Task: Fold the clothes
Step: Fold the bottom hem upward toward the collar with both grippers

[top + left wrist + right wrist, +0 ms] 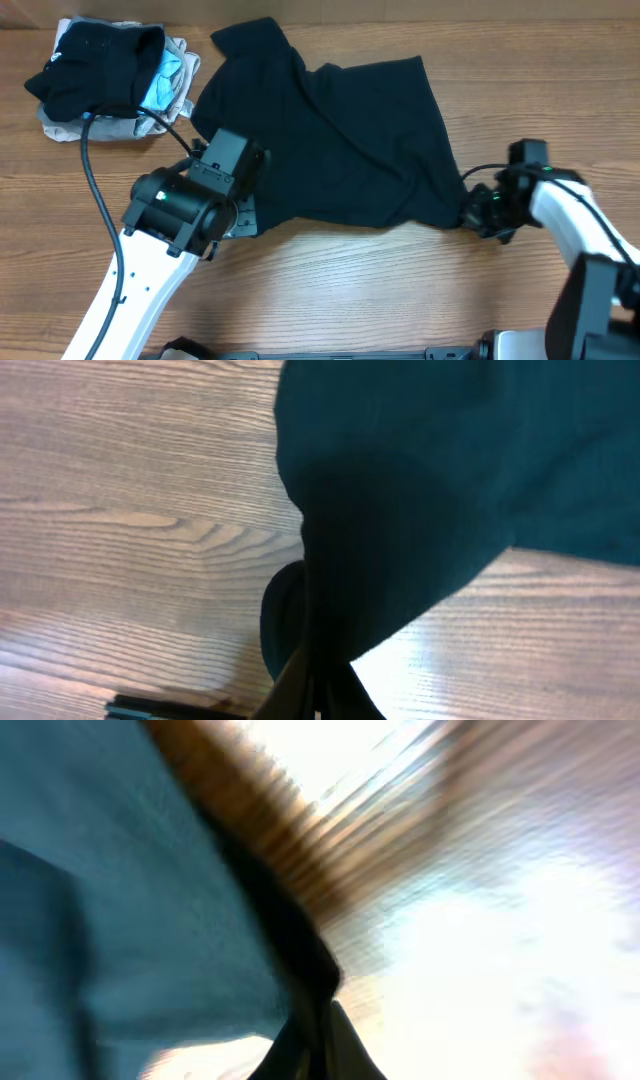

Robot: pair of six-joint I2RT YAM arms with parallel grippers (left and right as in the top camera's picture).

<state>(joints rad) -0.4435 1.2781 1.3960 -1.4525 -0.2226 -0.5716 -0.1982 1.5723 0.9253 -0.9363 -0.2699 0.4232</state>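
Left gripper [315, 702]: clenched on the lower-left hem of the black shirt [340, 140]. The fingertips are buried in cloth in the wrist view and covered by the arm from overhead. Right gripper [472, 214]: clamped on the lower-right corner, though that wrist view is badly blurred. The shirt is spread rumpled across the middle of the wooden table [350, 290]. A folded pile [110, 80] is noted at the far-left corner, black over light blue and beige. A white speck on it cannot be read.
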